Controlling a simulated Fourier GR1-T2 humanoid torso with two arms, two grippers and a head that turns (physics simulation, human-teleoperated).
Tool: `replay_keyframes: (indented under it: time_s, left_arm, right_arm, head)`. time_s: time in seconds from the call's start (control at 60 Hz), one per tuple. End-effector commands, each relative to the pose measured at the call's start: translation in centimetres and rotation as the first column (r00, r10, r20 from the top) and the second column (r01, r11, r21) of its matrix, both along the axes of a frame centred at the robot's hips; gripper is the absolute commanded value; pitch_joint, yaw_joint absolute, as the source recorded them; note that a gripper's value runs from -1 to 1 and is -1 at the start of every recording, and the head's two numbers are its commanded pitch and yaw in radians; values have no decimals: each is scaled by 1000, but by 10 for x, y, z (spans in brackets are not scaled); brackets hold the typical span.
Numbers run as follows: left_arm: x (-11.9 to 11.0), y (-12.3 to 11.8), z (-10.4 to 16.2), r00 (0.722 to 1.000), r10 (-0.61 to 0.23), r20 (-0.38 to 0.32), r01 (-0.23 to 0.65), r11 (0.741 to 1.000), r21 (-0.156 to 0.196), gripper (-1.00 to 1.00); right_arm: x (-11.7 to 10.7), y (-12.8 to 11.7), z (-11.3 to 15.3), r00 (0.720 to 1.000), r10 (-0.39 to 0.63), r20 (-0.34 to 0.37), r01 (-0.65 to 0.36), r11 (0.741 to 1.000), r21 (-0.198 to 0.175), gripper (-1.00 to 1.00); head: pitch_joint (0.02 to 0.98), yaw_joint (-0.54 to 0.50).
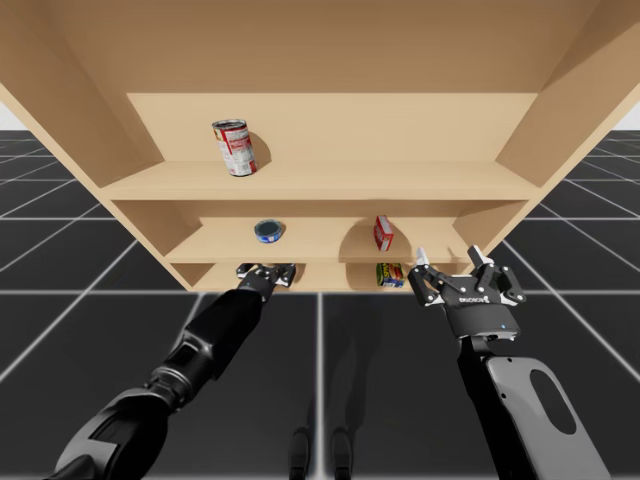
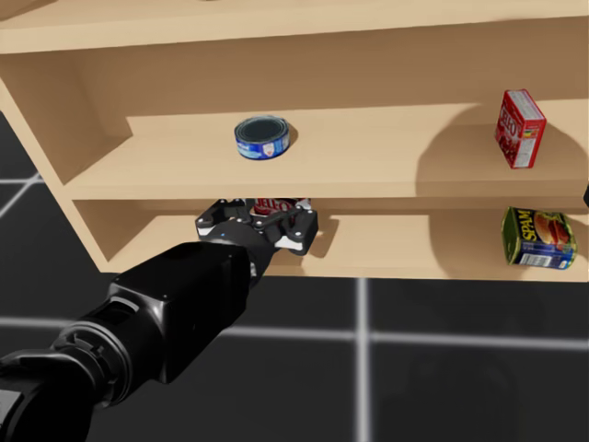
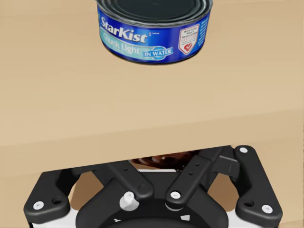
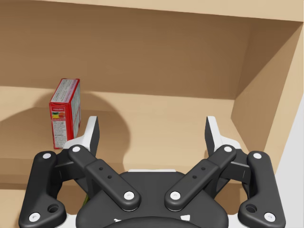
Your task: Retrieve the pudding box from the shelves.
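Presently, at the left of the pale wooden shelf unit, a red-and-white cylindrical metal can stands on the top board. Below it, a flat round blue tin sits on the middle board. Directly beneath that tin, on the lowest shelf, is the small dark brown-and-red cardboard pudding box, tucked under the middle board's front edge.

The box is probably light and fairly stiff, with smooth printed faces, and it could dent under a hard squeeze. A moderate pinch across two opposite flat faces should suit it.

The robot's left arm stretches forward and low from the left. Its forearm is nearly straight, and the left gripper is pushed in at the box. The shelf edge hides the contact, so it cannot be told whether the gripper has closed on the carton.

Further right, a small upright red cardboard box stands on the middle board. A squat yellow, green and blue can rests on the lowest shelf.

Rightmost, the right arm rises in front of the shelves. The right gripper faces inward with its jaws spread wide, and it holds nothing.
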State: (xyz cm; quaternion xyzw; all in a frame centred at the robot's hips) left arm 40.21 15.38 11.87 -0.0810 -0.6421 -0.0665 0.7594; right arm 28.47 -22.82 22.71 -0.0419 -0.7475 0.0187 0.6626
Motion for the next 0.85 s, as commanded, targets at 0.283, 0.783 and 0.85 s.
replay_keyframes:
  time_s: [0.283, 0.783, 0.85]
  left_arm:
    - [-42, 34, 6, 996, -87, -18, 87, 995, 48, 980]
    - [-119, 61, 17, 989, -116, -94, 125, 987, 97, 1000]
    - [-132, 64, 24, 987, -126, -97, 134, 987, 84, 1000]
  right_arm:
    - [0, 1, 0, 1000, 0, 2, 0, 1000, 2, -1000]
    - [0, 0, 1, 1000, 4, -5, -4, 1000, 8, -1000]
    - [0, 0, 1, 1000, 10, -11, -10, 1000, 10, -1000]
  head:
    - [721, 159]
    - [713, 163]
    - [713, 163]
